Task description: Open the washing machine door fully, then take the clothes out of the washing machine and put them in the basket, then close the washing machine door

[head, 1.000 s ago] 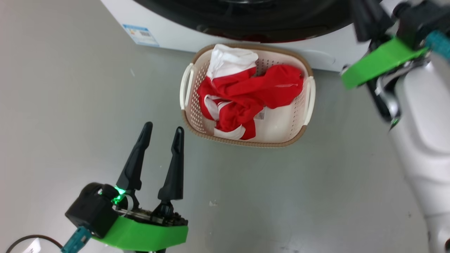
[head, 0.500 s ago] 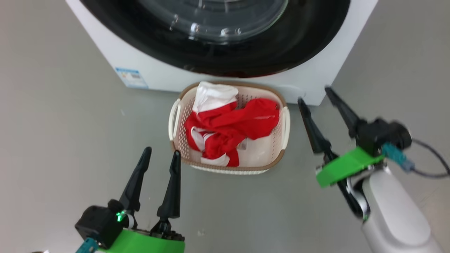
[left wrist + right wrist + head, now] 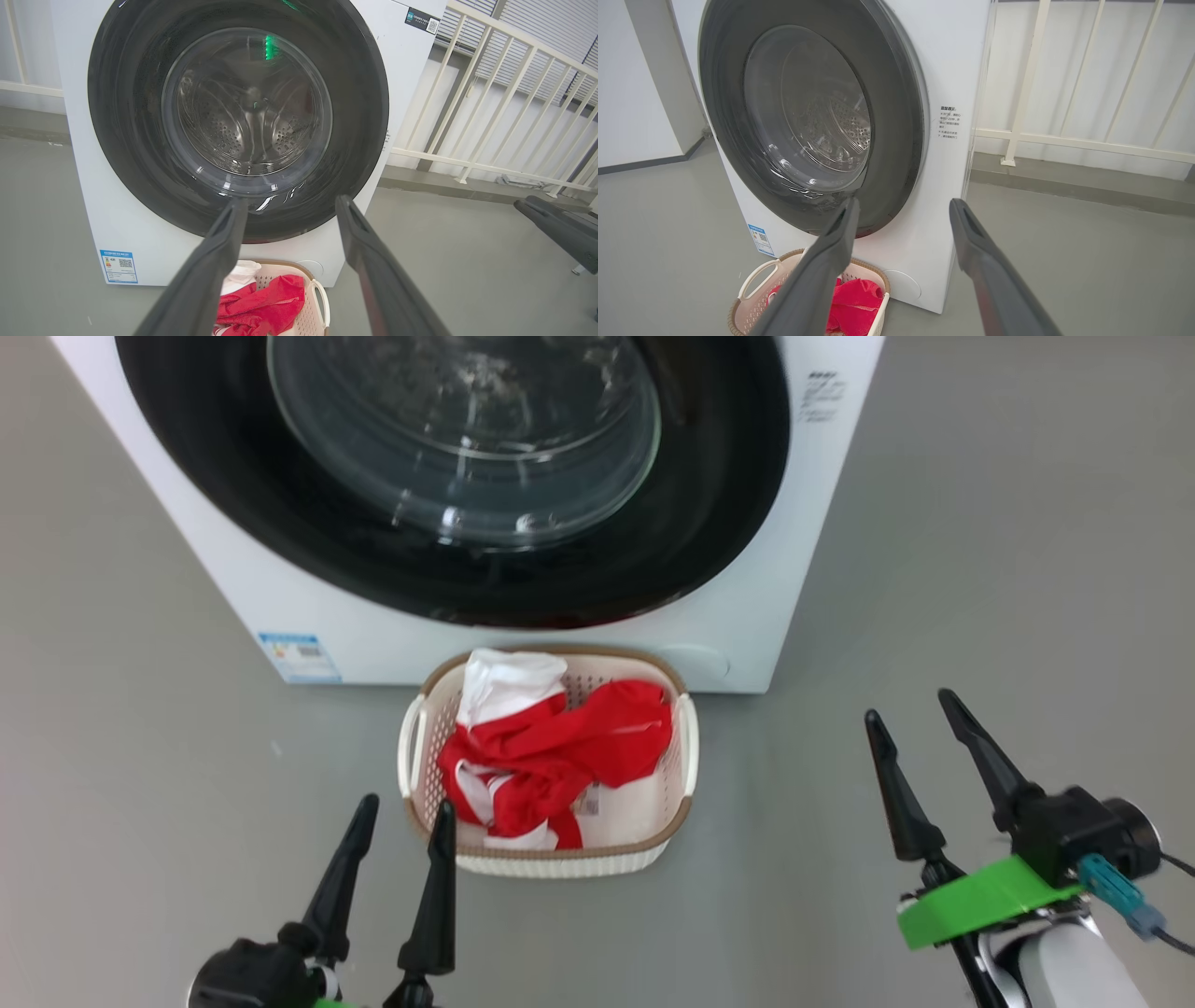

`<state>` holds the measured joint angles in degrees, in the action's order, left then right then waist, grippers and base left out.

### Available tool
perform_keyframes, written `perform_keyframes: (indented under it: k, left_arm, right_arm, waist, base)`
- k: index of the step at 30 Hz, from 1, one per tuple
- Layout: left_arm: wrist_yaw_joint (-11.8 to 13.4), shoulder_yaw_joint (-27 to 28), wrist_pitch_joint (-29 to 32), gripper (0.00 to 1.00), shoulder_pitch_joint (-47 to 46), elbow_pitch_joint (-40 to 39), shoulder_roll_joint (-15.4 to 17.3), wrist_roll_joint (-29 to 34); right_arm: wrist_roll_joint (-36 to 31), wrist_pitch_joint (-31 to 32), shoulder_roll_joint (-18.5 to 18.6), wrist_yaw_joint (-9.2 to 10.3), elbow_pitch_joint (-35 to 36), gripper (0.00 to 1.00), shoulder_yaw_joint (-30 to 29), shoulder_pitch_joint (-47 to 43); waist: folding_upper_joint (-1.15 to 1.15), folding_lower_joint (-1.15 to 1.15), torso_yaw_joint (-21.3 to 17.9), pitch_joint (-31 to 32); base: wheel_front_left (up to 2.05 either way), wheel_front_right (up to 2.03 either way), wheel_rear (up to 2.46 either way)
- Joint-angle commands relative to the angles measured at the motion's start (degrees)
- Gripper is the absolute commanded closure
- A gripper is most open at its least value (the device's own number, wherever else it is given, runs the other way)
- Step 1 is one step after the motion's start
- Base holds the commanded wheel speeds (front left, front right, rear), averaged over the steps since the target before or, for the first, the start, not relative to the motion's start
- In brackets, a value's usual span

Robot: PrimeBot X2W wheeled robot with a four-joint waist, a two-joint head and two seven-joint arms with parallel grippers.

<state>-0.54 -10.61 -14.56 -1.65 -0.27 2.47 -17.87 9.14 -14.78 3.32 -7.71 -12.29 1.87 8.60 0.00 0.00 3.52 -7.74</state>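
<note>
The white washing machine (image 3: pixel 803 523) fills the top of the head view, and its door (image 3: pixel 719 476), black rim around clear glass, lies flush against the front. Just before it on the floor stands the cream basket (image 3: pixel 560 865) with the red and white clothes (image 3: pixel 551 756) piled inside. My left gripper (image 3: pixel 406 803) is open at the basket's near left corner, holding nothing. Further right, my right gripper (image 3: pixel 908 705) is also open and empty, well clear of the basket. Both wrist views look at the door (image 3: pixel 131 116) (image 3: pixel 901 116) past open fingers, with basket (image 3: pixel 319 298) (image 3: pixel 756 280) and clothes (image 3: pixel 266 305) (image 3: pixel 857 294) low down.
Grey floor lies all round the machine and basket. A white railing (image 3: pixel 490 93) (image 3: pixel 1064 140) runs behind the machine on its right. A blue label (image 3: pixel 299 656) sits low on the machine's left front. One dark finger of the other arm (image 3: pixel 560 228) reaches into the left wrist view.
The head camera has tilted up, so the machine's front and the basket sit lower in view. My right gripper has moved back from the machine's front to the lower right and stands open.
</note>
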Motion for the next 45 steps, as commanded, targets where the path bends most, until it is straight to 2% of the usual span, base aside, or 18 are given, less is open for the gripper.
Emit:
perform_keyframes:
  k: [1, 12, 18, 32, 45]
  left_arm:
    - [-0.3, 2.1, -0.44, 0.0, 0.12, -1.0, 0.41, 0.78]
    - [0.35, 5.43, -0.44, 0.0, 4.42, -0.53, 0.41, 1.73]
    - [-0.22, 7.6, -0.44, 0.0, 6.95, -0.59, 0.41, 4.85]
    - [-1.22, 10.18, -0.44, 0.0, 8.99, 0.4, 0.41, 7.3]
    - [-2.75, 10.78, -0.44, 0.0, 8.51, -0.88, 0.41, 8.06]
  right_arm:
    - [-0.73, -0.22, -0.2, 0.22, 2.23, 0.0, 0.52, -0.55]
    - [-0.1, -0.22, -0.42, 0.22, 7.66, 0.0, -2.76, -9.31]
    - [1.59, -0.22, -0.43, 0.22, 9.47, 0.0, -2.91, -13.02]
    - [1.43, -0.22, -0.44, 0.22, 12.97, 0.0, -2.72, -16.6]
    - [1.57, -0.22, -0.44, 0.22, 12.49, 0.0, -2.65, -16.83]
  waist:
    - [0.0, 0.0, -2.42, 3.11]
    - [0.0, 0.0, -4.68, 8.31]
    - [0.0, 0.0, -5.5, 10.28]
    - [0.0, 0.0, -6.81, 12.47]
    - [0.0, 0.0, -7.1, 12.31]
  base:
    - [0.0, 0.0, 0.0]
    - [0.0, 0.0, 0.0]
    - [0.0, 0.0, 0.0]
    - [0.0, 0.0, 0.0]
    - [0.0, 0.0, 0.0]
